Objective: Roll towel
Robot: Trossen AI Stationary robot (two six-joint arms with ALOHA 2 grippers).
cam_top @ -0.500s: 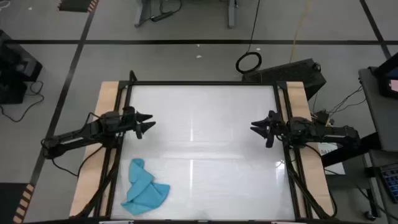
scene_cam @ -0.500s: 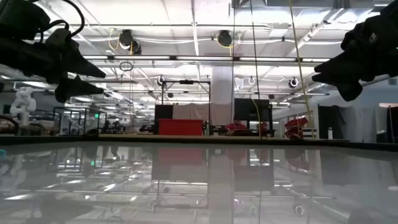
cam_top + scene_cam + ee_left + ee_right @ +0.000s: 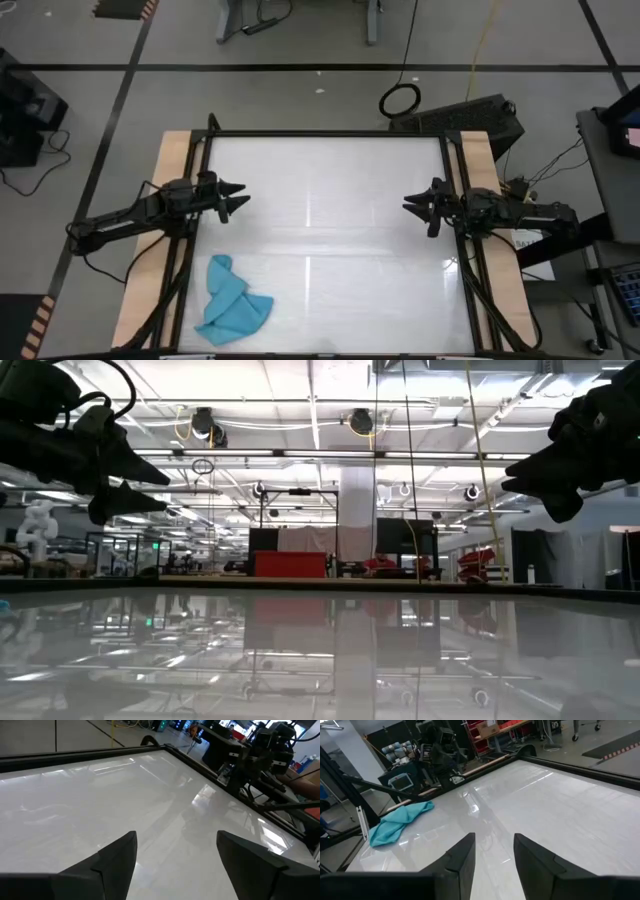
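- Left gripper [image 3: 240,197] is hovering over the left side of the white table [image 3: 330,200], its fingers spread wide and gripping nothing; right gripper [image 3: 412,205] is hovering over the right side, its fingers parted by a narrower gap and likewise empty; both are pointing inward toward each other, well apart
- Towel [image 3: 232,304], turquoise-blue and crumpled into a loose heap, is lying on the tabletop near the front left corner; it is sitting on the near side of the left gripper, close to that arm's dark tubing, and touching neither gripper; from the right gripper it is lying well across the table, showing in the right wrist view as a rumpled mound [image 3: 399,822] by the far edge
- Bare tabletop is stretching between the two grippers; nothing is lying between the left gripper and the towel
- Wooden side rails [image 3: 172,165] are running along both table edges; a black ring [image 3: 400,99] is lying on the floor behind the table
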